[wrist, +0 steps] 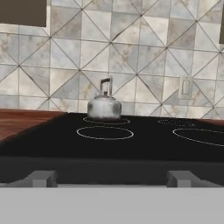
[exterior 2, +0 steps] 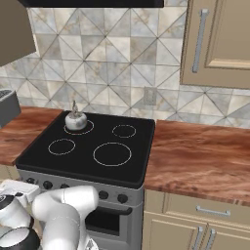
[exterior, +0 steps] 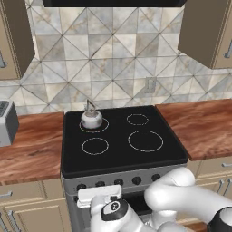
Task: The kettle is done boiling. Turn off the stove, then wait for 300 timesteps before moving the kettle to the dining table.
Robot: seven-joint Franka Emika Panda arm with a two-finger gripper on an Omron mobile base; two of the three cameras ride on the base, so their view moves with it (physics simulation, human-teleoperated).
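The kettle (exterior: 91, 118) (exterior 2: 75, 120) (wrist: 104, 107), small and silvery with an arched handle, stands on the back left burner of the stove (exterior: 122, 156) (exterior 2: 132, 173) (wrist: 131, 148). A row of black knobs (exterior: 118, 182) (exterior 2: 122, 198) runs along the stove's front. My gripper (exterior: 99, 194) (exterior 2: 17, 188) (wrist: 111, 179) hangs low in front of that panel, near the left knobs, and points at the stove. Its fingertips (wrist: 41, 178) stand wide apart, open, with nothing between them. The kettle is well beyond it, across the cooktop. The dining table is out of view.
Wooden counters (exterior: 27, 149) (exterior 2: 205, 156) flank the stove on both sides. A toaster (exterior: 7, 122) (exterior 2: 7, 107) sits on the left counter. Wall cabinets (exterior: 208, 31) (exterior 2: 219, 44) hang above, and a wall outlet (exterior: 149, 84) is behind the stove.
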